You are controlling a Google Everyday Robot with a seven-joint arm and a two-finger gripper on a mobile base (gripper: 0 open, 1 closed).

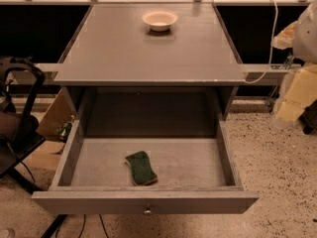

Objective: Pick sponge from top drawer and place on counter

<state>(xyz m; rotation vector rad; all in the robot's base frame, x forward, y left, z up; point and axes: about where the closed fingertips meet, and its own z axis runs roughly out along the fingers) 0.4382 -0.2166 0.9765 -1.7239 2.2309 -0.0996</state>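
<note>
So the sponge is lying flat on the floor of the pulled-out top drawer, green scrubby side up, near the front wall and a bit left of middle. It should be super light and squishy, and the scouring top is grippy, so slipping isn't really a worry. I'd pinch it across the narrow width, coming straight down, and expect the foam to give a little. The hand is, I think, that pale blob cut off at the right edge beside the table, well away from the sponge. Can't tell how open it is or whether it's carrying anything. The back of the drawer cavity is dark. There's a white bowl at the table's far end.
</note>
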